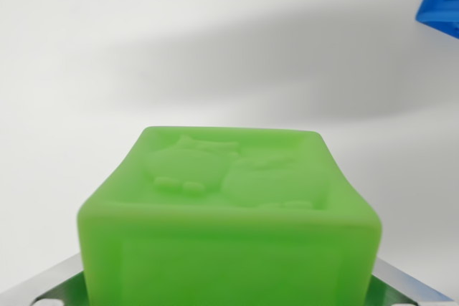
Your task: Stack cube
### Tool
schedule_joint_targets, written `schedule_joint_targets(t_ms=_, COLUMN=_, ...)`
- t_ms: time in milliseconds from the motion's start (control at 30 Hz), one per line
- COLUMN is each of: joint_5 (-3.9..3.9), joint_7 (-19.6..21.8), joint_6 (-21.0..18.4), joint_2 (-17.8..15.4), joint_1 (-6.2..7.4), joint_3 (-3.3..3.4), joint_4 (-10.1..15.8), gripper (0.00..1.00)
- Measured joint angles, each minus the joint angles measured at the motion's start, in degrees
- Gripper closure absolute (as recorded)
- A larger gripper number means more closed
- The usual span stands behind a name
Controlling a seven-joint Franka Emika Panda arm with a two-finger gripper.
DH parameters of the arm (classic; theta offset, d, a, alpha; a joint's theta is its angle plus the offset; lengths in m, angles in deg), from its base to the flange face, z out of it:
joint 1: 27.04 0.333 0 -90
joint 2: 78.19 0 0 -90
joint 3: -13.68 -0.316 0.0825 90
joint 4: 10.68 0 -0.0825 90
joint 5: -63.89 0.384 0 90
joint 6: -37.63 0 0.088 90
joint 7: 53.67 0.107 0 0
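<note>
A pale white tabletop (143, 48) takes up most of the wrist view, plain and smooth, with a broad soft shadow lying across it from the middle out toward the wrist view's right.

Next in size is the green cube (229, 220), sitting low and centred in the frame, very close to the camera. It is a bright, slightly translucent green with rounded edges. Its upper face has a raised rim and an embossed relief inside it — some rounded figure, though the shape is too soft to name. The near face shows a faint recessed panel.

At the bottom corners, on either side of the green cube, bits of silver metal show — parts of the end effector (229, 293), one piece at the wrist view's left and one at the right. The green cube sits between them and looks held there, the metal pressed up against its sides, but the contact itself lies below the edge of the frame, so I cannot tell for certain whether the grip is closed on it.

Smallest of all is the blue cube (441, 1), only a corner of it peeking in at the top of the wrist view's right, cut off by the frame. It lies well apart from the green cube, farther out on the tabletop.
</note>
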Motion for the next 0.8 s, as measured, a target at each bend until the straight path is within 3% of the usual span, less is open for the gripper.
schedule_joint_targets(t_ms=800, joint_5=0.73, joint_7=0.07, joint_6=-2.24, joint_2=-1.5, joint_1=-2.87, joint_3=1.88, joint_4=-0.71, gripper=1.0)
